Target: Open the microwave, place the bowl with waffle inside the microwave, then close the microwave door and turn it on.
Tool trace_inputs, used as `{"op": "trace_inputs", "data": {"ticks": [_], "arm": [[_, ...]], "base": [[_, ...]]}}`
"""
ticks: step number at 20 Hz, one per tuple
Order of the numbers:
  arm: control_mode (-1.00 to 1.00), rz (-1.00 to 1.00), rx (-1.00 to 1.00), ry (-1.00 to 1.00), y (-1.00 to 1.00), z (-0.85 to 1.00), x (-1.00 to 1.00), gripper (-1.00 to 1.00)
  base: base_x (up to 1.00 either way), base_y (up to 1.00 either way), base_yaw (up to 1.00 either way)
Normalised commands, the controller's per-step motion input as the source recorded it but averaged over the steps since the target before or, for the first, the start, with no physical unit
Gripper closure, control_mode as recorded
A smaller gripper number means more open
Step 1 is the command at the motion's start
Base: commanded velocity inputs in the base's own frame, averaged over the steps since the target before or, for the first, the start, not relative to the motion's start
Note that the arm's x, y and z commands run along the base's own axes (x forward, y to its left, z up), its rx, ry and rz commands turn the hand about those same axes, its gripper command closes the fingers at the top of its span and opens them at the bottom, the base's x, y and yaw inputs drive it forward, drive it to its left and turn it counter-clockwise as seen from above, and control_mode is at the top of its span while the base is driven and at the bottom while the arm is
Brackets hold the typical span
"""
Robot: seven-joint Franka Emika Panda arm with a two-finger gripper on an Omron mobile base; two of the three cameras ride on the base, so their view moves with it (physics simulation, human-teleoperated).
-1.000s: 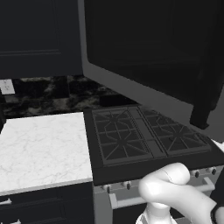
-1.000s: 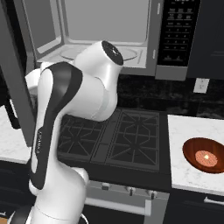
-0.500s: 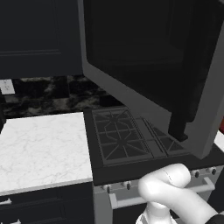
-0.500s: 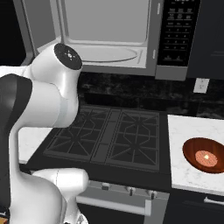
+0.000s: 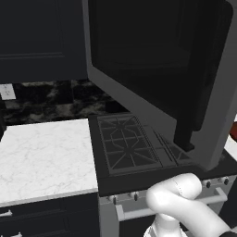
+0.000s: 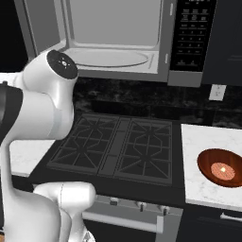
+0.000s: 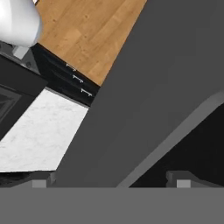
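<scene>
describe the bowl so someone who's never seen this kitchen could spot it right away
Start at the black gas stove below the open grey-silver microwave. Move to the white marble counter on the stove's right in the right base view. The small round reddish-brown bowl sits there with a pale round waffle inside, the one warm-coloured thing among black, grey and white.

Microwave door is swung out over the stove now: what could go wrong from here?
1. The microwave door hangs over the stove; the arm could clip it when swinging back.
2. The open hand sits right against the door's edge and might snag it.
3. The bowl lies far right on the counter, a long reach around the door.
</scene>
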Motion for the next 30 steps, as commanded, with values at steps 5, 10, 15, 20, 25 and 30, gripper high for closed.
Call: {"op": "trace_inputs", "data": {"ticks": [5, 10, 15, 20, 25, 30], "arm": [[-1.0, 0.0, 0.07, 0.0, 0.41, 0.0, -0.05, -1.0], [-1.0, -0.03, 0.03, 0.0, -0.81, 0.0, 0.0, -1.0], [-1.0, -0.04, -0.07, 0.01, -1.0, 0.0, 0.02, -1.0], [-1.0, -0.2, -0.31, 0.02, -1.0, -0.12, 0.2, -1.0], [-1.0, -0.59, -0.14, 0.04, -1.0, -0.39, 0.24, -1.0], [-1.0, -0.68, -0.11, 0.0, -1.0, -0.54, 0.1, -1.0]], "base": [[0.0, 0.0, 0.0], [0.0, 0.0, 0.0], [0.0, 0.0, 0.0], [0.0, 0.0, 0.0], [0.0, 0.0, 0.0], [0.0, 0.0, 0.0]]}}
